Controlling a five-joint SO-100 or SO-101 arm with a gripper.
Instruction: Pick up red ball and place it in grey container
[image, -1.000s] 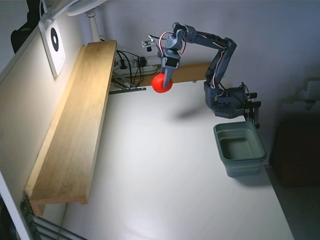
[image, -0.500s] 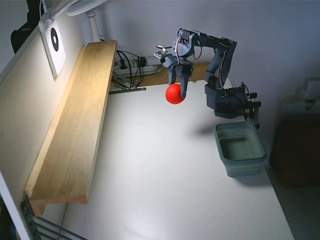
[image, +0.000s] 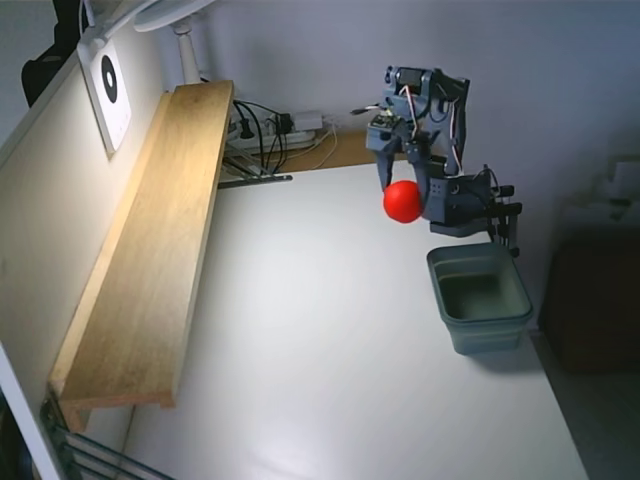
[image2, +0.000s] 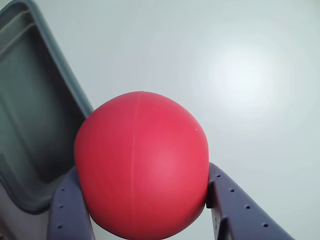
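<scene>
The red ball (image: 402, 201) hangs in the air above the white table, held between the fingers of my gripper (image: 404, 198), which is shut on it. It sits up and to the left of the grey container (image: 480, 297) in the fixed view. In the wrist view the red ball (image2: 141, 165) fills the centre, pinched between two blue-grey fingers (image2: 235, 210), and the grey container (image2: 30, 115) lies at the left edge, open and with nothing inside it.
The arm's base (image: 462, 205) stands just behind the container. A long wooden shelf (image: 150, 240) runs along the left wall, with cables and a power strip (image: 275, 130) at the back. A dark box (image: 595, 300) sits at the right.
The gripper has swung to the right with the red ball, from the back centre of the table to a spot close to the container's upper left.
</scene>
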